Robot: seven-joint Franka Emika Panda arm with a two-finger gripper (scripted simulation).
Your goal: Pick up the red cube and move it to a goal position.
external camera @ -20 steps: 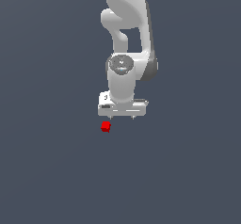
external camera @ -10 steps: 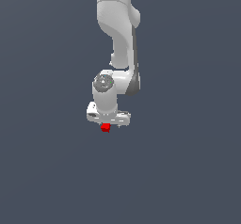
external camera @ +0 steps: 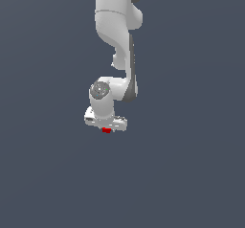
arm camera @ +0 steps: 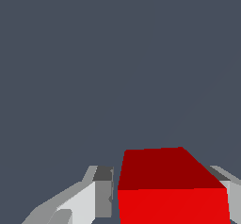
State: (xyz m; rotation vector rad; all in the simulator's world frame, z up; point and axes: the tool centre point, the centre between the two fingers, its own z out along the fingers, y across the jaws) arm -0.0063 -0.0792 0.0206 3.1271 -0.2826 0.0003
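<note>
Seen from the exterior view, the white arm reaches down from the top of the frame and its gripper sits low over the plain grey floor. Only a sliver of the red cube shows, peeking out just under the gripper body, so the hand is down around it rather than beside it. From this angle the fingers themselves are hidden and the jaw spacing cannot be read.

Closer in, the wrist view gives the detail. The red cube fills the space between the two fingers. One finger stands apart from the cube with a narrow strip of grey floor showing between its pad and the cube's side. The other finger, at the frame's edge, looks very near or touching the cube; the cut-off picture leaves that unsettled. So the pincer is spread, not yet clamped, and the cube appears to rest on the floor.

By my reading, the step in hand is the grasp: the next move calls for closing the fingers evenly on the cube's sides, then lifting toward the goal, which neither view shows.
</note>
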